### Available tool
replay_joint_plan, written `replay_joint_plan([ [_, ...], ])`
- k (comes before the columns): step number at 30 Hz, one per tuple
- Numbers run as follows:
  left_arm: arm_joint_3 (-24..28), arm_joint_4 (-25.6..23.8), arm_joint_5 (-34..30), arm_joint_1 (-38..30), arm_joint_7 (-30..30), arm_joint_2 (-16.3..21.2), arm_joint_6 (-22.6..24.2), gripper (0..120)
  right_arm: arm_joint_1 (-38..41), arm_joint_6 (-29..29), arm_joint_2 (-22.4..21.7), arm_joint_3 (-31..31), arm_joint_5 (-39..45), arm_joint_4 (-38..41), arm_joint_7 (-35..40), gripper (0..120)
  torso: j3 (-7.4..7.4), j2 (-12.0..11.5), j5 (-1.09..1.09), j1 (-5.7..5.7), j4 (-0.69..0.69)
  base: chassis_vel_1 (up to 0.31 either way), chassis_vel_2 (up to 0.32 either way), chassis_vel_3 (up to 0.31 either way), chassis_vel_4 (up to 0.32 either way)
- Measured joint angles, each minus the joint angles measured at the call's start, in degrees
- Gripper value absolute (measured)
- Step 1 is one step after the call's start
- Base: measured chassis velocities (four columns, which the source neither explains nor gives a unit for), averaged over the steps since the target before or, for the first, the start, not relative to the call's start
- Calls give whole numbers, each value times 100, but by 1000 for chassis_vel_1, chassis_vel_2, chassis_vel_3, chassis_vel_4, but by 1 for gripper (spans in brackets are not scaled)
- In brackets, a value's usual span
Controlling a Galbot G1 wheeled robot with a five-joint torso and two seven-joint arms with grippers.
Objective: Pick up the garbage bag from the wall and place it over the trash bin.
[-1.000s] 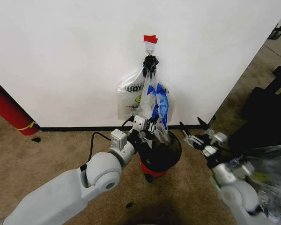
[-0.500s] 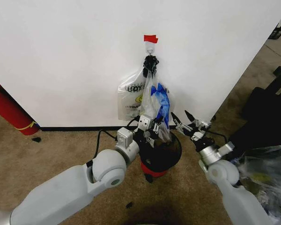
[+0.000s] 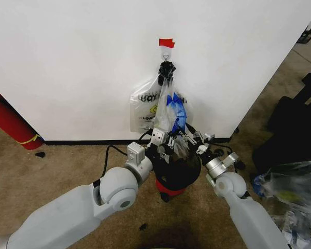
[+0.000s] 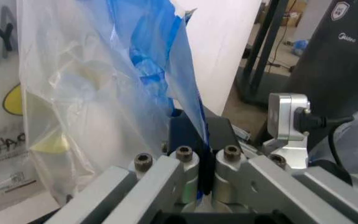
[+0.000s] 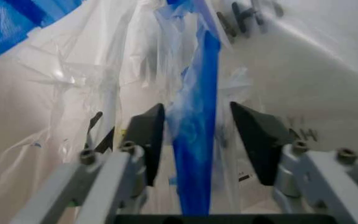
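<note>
The left gripper is clamped on the garbage bag. The right gripper, jaws apart around the blue strip, should squeeze next, at 3 o'clock.

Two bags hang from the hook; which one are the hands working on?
The garbage bag in front, see-through with blue patches. The left hand is shut on it; the right hand straddles a blue fold, open. The whitish lettered bag behind hangs untouched.

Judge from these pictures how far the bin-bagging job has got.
Done: the left gripper is shut on the garbage bag. In hand: the right gripper is open around a blue fold. Left: the bag hangs on the wall hook, not fitted onto the trash bin.
</note>
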Motion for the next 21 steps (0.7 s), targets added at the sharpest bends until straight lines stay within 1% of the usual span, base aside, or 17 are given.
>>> replay_joint_plan([
  [1,0,0,0,0,0,0,0,0,0,0,0,0,0,0,0,38,0,0,0,0,0,0,0,0,0],
  [6,-18,20,5,2,-15,-9,-8,0,-5,26,-5,-3,-55,42,13,16,0,0,0,0,0,0,0,0,0],
  [7,-20,20,5,5,-15,-8,-9,0,-15,28,-8,9,-55,66,17,13,0,0,0,0,0,0,0,0,0],
  [8,-20,20,5,5,-15,-8,-9,0,-15,28,-8,9,-55,66,17,13,0,0,0,0,0,0,0,0,0],
  [10,-25,20,5,24,-15,-7,-10,0,-50,43,-8,46,-69,134,40,3,0,0,0,-1,0,0,0,0,0],
  [11,-30,22,7,38,-14,-9,-11,0,-69,48,-4,61,-75,174,57,0,0,0,0,-1,0,0,0,0,0],
  [16,-122,33,61,173,-14,-26,-72,0,-221,85,-8,198,-125,396,105,0,0,0,0,-1,0,0,0,0,0],
  [18,-266,-6,76,319,-17,-16,-126,0,-364,100,-44,324,-137,552,108,0,0,0,0,0,-1,0,0,0,0],
  [20,-550,-124,76,552,-20,37,-169,0,-558,112,-103,468,-108,756,107,0,-1,0,0,-1,-1,0,0,0,0],
  [21,-550,-124,76,552,-20,37,-169,0,-558,112,-103,468,-108,756,107,0,-1,0,0,-1,-1,0,0,0,0],
])
